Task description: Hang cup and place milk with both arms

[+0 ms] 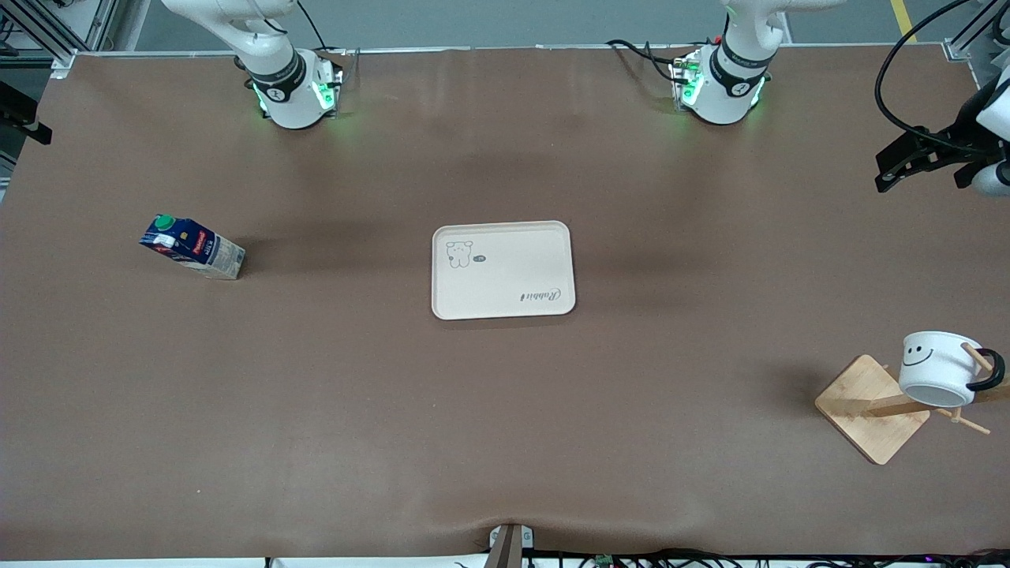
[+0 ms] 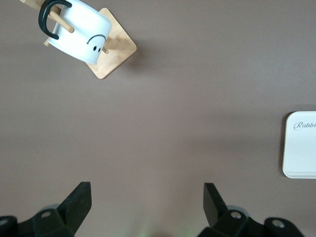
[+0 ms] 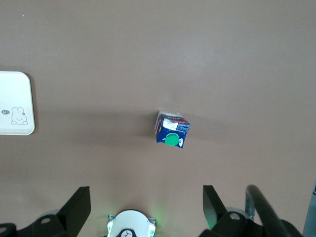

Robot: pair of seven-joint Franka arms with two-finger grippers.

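The cup (image 1: 939,367), white with a black smiley, hangs by its black handle on a peg of a wooden rack (image 1: 864,410) at the left arm's end of the table, nearer the front camera. It also shows in the left wrist view (image 2: 81,27). The milk (image 1: 193,246), a dark blue carton with a green cap, stands on the table at the right arm's end, and shows in the right wrist view (image 3: 172,130). My left gripper (image 2: 147,205) is open and empty, high over the left arm's end (image 1: 888,172). My right gripper (image 3: 146,207) is open and empty, high over its own base.
A cream tray (image 1: 503,270) with a rabbit drawing lies flat in the middle of the table; it also shows in the left wrist view (image 2: 301,145) and the right wrist view (image 3: 15,103). The rack's square base (image 2: 116,52) rests on the brown mat.
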